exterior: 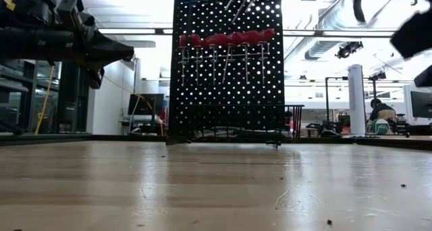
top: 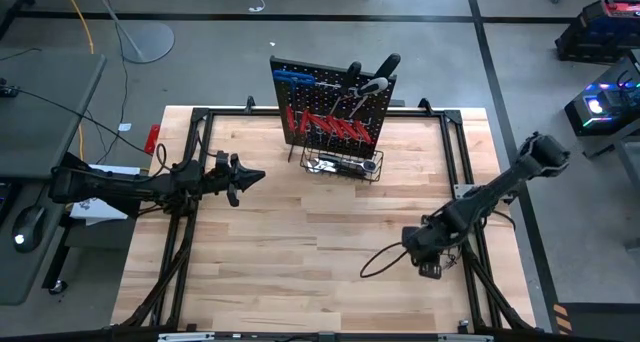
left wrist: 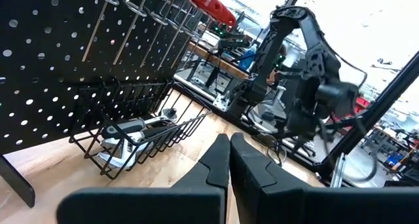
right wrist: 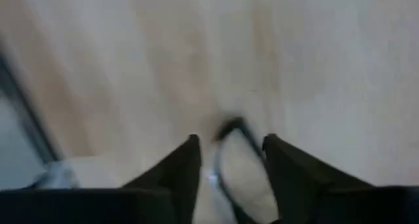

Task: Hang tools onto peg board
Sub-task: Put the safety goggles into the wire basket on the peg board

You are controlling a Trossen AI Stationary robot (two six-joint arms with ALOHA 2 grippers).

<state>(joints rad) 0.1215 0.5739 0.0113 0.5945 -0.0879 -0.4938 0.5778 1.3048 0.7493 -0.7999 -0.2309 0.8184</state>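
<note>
The black peg board point(top: 335, 102) stands upright at the table's far middle. Red-handled screwdrivers point(top: 330, 128) hang in a row on it through metal rings point(left wrist: 124, 4), blue hex keys point(top: 295, 77) hang at its top left, and pliers point(top: 365, 86) at its top right. Silver tools point(left wrist: 131, 133) lie in its wire basket point(top: 345, 166). My left gripper point(top: 258, 177) hovers shut at the table's left, pointing level toward the board's basket point(left wrist: 141, 129). My right gripper point(right wrist: 229, 152) is open above the near right of the table, pointing down, holding nothing.
A black tubular frame point(top: 200, 117) runs round the wooden tabletop point(top: 320, 242). A thin black cable point(top: 380, 257) loops beside my right gripper and shows between its fingers point(right wrist: 229, 129). Desks and equipment stand beyond the table.
</note>
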